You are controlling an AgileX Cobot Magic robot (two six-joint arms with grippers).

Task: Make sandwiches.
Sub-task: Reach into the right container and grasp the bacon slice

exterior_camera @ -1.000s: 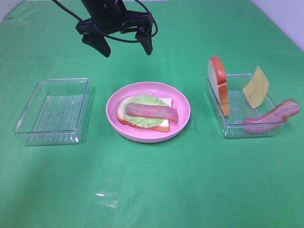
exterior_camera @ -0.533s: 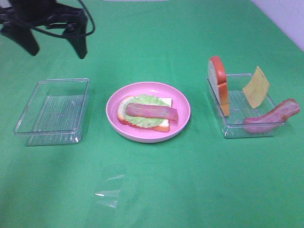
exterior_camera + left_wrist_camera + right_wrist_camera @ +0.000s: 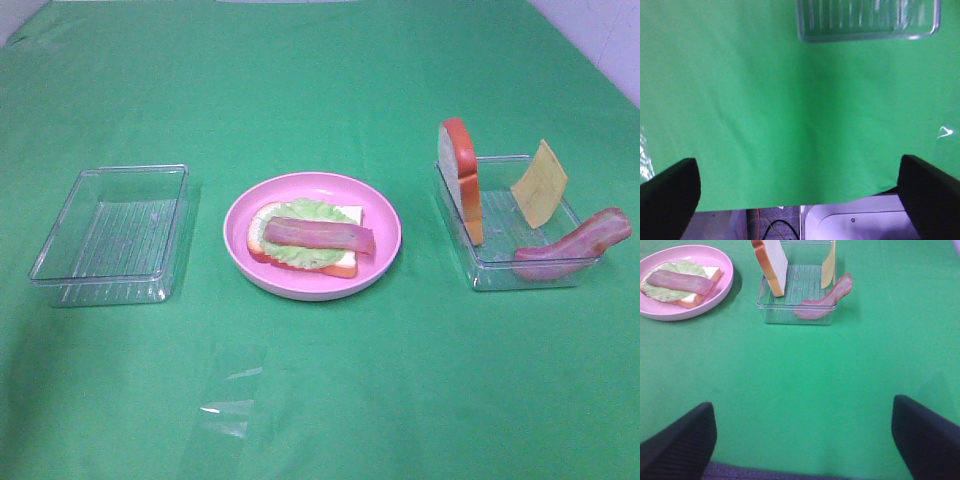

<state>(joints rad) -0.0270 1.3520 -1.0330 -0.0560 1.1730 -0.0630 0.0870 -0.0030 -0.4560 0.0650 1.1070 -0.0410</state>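
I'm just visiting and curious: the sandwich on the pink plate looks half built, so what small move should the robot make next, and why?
Probably the right arm should reach toward the cheese in the right tray, its jaws open. The plate holds bread, lettuce and bacon, with no cheese or top slice yet.

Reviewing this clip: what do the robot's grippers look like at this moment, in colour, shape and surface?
Only the fingertips show, and only in the wrist views. The left gripper has two matte black fingers with rounded, blunt ends. The right gripper matches, with fine ribbing visible on its fingers. No markings can be seen on either, and the high view shows no arm or cable.
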